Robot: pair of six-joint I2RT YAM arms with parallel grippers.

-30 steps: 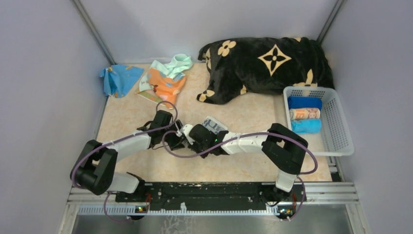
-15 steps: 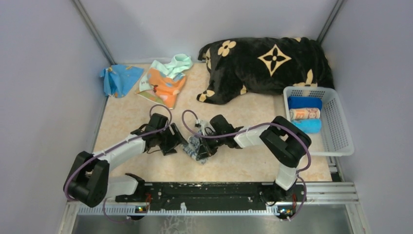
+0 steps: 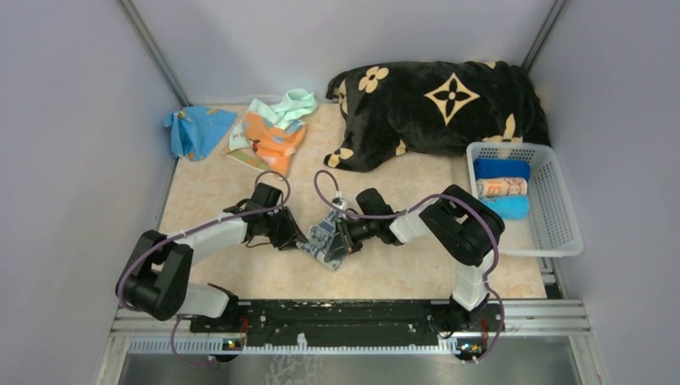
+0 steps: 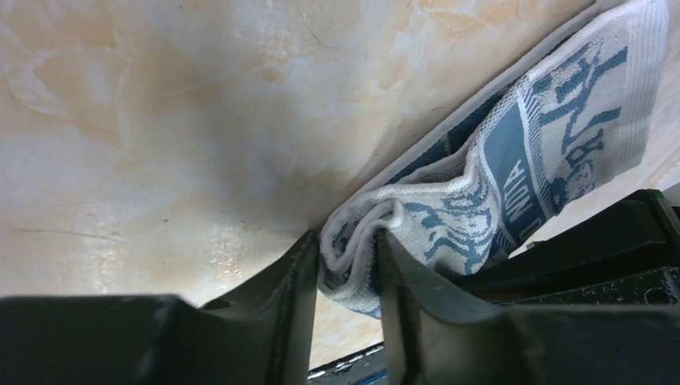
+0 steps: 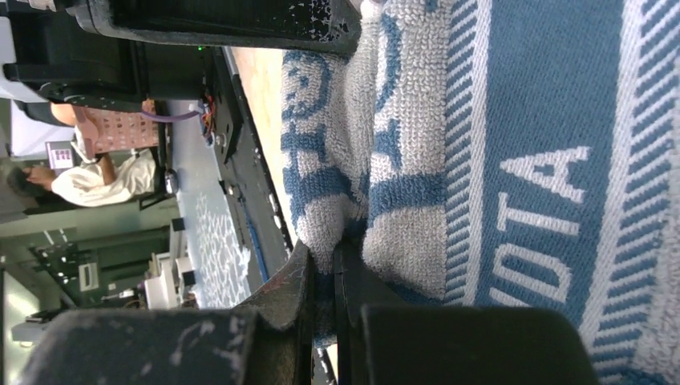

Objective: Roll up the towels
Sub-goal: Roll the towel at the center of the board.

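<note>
Top view: my left gripper (image 3: 293, 236) and my right gripper (image 3: 340, 238) meet over the near middle of the table (image 3: 216, 188), one at each side of the grey-blue towel (image 3: 324, 237); the towel is bunched and lifted between them, left fingers at its left edge, right fingers at its right; far left corner holds a loose blue towel (image 3: 192, 130), with an orange towel (image 3: 273, 141) and a mint towel (image 3: 293, 103) overlapping just beside it; black blanket (image 3: 441, 100) heaped at the far right; white basket (image 3: 563, 234) at the right edge with three rolled towels (image 3: 501, 188) side by side inside. Left wrist view: my left gripper (image 4: 343, 258) has its fingers (image 4: 290, 293) narrow, a doubled fold of the grey-blue towel (image 4: 553, 128) pinched between them and touching both pads; the rest of the cloth runs up and right, its lower edge against the table (image 4: 160, 120). Right wrist view: my right gripper (image 5: 324, 277) has its fingers (image 5: 282, 298) almost together, clamped on a thin fold of the grey-blue towel (image 5: 521, 120); striped weave and white lettering fill the right half of the frame; lettering only partly readable.
</note>
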